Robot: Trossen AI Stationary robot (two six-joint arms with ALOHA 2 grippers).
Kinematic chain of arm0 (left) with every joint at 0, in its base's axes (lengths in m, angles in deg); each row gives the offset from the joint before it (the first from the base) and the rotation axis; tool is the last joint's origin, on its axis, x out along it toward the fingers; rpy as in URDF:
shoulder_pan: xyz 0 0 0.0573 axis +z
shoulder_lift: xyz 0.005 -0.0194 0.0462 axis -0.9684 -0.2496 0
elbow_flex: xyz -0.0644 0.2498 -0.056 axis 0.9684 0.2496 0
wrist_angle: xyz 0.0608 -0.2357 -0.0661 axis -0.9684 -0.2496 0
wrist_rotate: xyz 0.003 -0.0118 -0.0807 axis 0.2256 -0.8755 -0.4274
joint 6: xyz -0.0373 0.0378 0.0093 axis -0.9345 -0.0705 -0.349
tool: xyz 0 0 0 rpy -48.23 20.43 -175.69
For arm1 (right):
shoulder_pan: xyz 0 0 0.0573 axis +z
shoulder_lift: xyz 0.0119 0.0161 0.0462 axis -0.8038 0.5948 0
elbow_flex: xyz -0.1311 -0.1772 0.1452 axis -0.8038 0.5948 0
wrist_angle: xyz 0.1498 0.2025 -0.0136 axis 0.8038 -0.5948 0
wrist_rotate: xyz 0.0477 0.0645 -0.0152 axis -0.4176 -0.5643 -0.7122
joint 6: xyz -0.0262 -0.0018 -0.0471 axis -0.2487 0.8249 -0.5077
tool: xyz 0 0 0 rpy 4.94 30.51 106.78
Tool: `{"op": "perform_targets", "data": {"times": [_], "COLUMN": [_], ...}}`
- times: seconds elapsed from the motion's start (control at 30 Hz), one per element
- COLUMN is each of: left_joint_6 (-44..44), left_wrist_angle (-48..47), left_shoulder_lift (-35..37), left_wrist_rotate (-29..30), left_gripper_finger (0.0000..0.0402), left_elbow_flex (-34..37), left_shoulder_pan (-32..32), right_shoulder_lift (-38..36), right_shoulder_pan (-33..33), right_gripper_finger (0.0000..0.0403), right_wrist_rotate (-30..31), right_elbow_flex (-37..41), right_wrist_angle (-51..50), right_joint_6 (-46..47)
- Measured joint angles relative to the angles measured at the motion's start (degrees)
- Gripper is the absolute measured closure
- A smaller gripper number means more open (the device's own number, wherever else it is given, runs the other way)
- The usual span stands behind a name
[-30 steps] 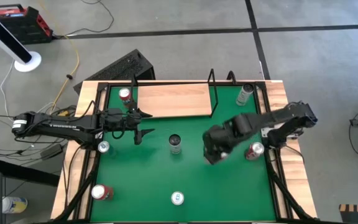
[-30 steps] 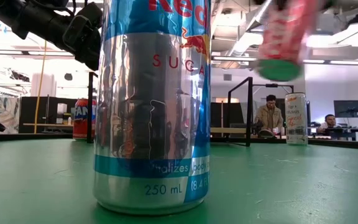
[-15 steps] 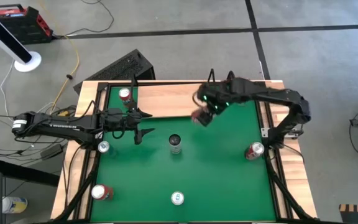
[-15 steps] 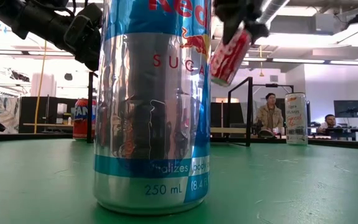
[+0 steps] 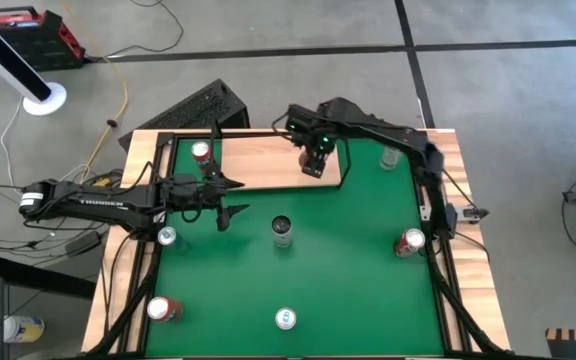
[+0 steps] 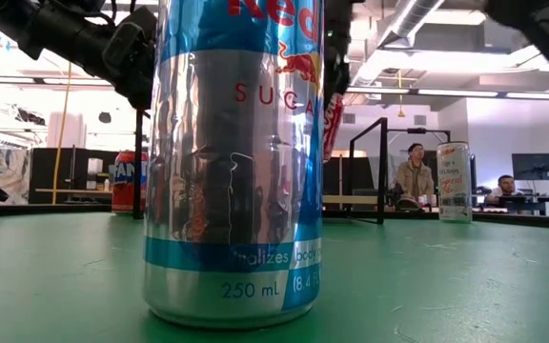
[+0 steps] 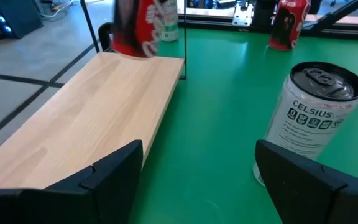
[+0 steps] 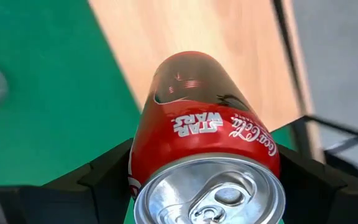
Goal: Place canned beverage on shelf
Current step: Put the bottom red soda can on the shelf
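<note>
red can (image 8: 205, 134) | pinched in right gripper (image 5: 313, 160) | above shelf (image 5: 268, 160) end

Shelf (image 5: 268, 160) bare; one can (image 5: 201, 152) on the table beside its left end.

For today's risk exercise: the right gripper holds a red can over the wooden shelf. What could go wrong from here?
1. The right gripper holds the Coca-Cola can near the end of the shelf, beside its wire frame; it might clip the wire.
2. Released while still above the board, the can could topple.
</note>
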Motion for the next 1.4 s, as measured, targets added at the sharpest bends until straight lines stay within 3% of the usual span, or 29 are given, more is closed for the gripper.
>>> {"op": "perform_targets", "data": {"times": [0.13, 0.73, 1.4], "left_joint_6": [-1.2, -2.9, -2.7], "left_wrist_angle": [0.0, 0.0, 0.0], "left_shoulder_lift": [0.0, 0.0, 0.0], "left_wrist_rotate": [0.1, 1.2, 1.3], "left_gripper_finger": [0.0104, 0.0104, 0.0104], "left_elbow_flex": [0.0, 0.0, 0.0], "left_shoulder_pan": [0.0, 0.0, 0.0], "right_shoulder_lift": [5.1, 8.3, 8.3], "right_shoulder_pan": [-0.6, -3.2, -4.6], "right_gripper_finger": [0.0071, 0.0058, 0.0048], "right_wrist_rotate": [1.4, -1.9, -4.4], "right_elbow_flex": [-6.7, -5.5, -5.6], "right_wrist_angle": [-3.1, -3.2, -3.2], "right_joint_6": [-5.5, -12.2, -11.8]}}
